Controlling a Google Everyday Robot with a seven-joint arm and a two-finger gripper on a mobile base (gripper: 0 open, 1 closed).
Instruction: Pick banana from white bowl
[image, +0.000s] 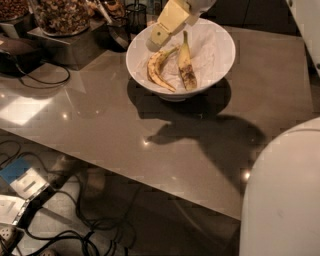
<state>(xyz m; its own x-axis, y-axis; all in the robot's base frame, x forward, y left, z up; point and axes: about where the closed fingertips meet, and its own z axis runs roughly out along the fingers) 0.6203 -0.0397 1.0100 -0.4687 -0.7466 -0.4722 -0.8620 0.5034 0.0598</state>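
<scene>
The white bowl (220, 50) stands on the brown table near its far edge. Two bananas lie in it. The banana (186, 67) is the straighter one on the right, with dark-brown blotches and its long stem pointing away. A more curved, lighter banana (156, 72) lies to its left. My gripper (160, 36) is cream-coloured and hangs over the bowl's far left rim, above and to the left of both bananas, touching neither. It holds nothing that I can see.
Glass jars of nuts (62, 15) stand on a dark stand at the far left, with a dark holder (134, 12) beside the bowl. A black cable (42, 80) lies on the table's left. My white body (282, 195) fills the lower right. Cables (75, 225) cover the floor.
</scene>
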